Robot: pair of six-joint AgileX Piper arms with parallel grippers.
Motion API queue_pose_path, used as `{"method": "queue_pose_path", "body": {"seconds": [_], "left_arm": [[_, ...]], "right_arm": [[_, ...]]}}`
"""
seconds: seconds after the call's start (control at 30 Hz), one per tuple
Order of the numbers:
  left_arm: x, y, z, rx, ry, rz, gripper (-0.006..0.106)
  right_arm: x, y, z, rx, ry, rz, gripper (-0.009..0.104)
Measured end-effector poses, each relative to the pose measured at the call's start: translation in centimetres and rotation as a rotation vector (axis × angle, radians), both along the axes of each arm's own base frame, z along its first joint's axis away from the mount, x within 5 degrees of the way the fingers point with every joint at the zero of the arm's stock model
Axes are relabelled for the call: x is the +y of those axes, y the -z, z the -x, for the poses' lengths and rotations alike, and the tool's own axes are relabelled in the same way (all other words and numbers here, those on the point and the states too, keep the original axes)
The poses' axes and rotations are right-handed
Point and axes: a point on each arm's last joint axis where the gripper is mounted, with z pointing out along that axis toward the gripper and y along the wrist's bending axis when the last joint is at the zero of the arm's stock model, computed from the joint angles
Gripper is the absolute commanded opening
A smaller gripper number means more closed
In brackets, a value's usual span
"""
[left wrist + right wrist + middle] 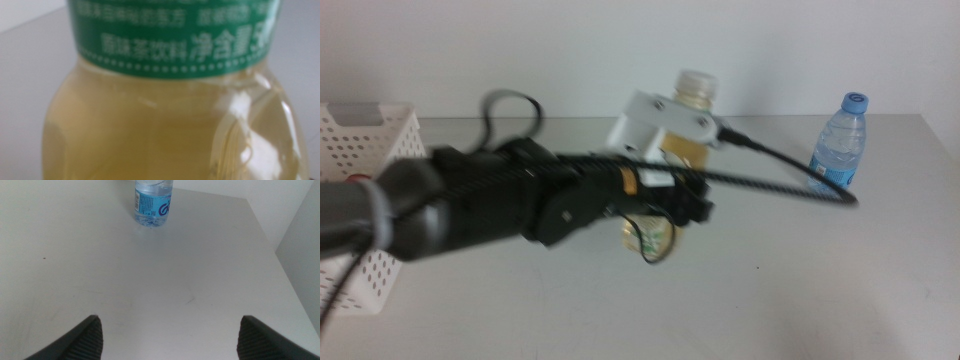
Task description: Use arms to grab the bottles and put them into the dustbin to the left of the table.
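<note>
Middle view: the left gripper [665, 215] reaches across the counter [770, 300] to the yellow tea bottle [690, 100], but whether its jaws have closed cannot be told. A firm mid-body hold seems wise before swinging to the dustbin [365, 150]. The water bottle [840, 140] stands far right.

Left wrist view: the tea bottle's green label [175, 35] carries blurred Chinese characters.

Right wrist view: jaws wide, empty; blue label, unreadable.
</note>
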Motion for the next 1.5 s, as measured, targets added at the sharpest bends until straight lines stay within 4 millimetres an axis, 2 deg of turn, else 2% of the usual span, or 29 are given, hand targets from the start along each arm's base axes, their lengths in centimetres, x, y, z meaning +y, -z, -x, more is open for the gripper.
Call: {"method": "queue_pose_path", "body": {"seconds": [0.2, 0.3, 0.4, 0.57, 0.77, 0.9, 1.07, 1.37, 1.5], "left_arm": [[4.8, -4.5, -1.4, 0.120, -0.134, -0.113, -0.002], [7.5, -6.5, -2.6, 0.204, -0.178, -0.226, -0.002], [10.9, -8.7, -3.7, 0.271, -0.210, -0.291, -0.002], [17.0, -12.3, -5.2, 0.312, -0.250, -0.297, -0.002], [24.6, -14.4, -6.6, 0.353, -0.420, -0.259, -0.002], [28.7, -14.3, -6.7, 0.444, -0.507, -0.260, -0.002], [31.7, -12.5, -7.6, 0.516, -0.556, -0.265, -0.002], [33.0, -7.2, -10.5, 0.647, -0.546, -0.284, -0.002], [33.4, -5.7, -10.6, 0.685, -0.561, -0.311, -0.002]], "right_arm": [[0.0, 0.0, 0.0, 0.000, 0.000, 0.000, 0.087], [0.0, 0.0, 0.0, 0.000, 0.000, 0.000, 0.087], [0.0, 0.0, 0.0, 0.000, 0.000, 0.000, 0.087], [0.0, 0.0, 0.0, 0.000, 0.000, 0.000, 0.087], [0.0, 0.0, 0.0, 0.000, 0.000, 0.000, 0.087], [0.0, 0.0, 0.0, 0.000, 0.000, 0.000, 0.087], [0.0, 0.0, 0.0, 0.000, 0.000, 0.000, 0.087], [0.0, 0.0, 0.0, 0.000, 0.000, 0.000, 0.087], [0.0, 0.0, 0.0, 0.000, 0.000, 0.000, 0.087]]}}
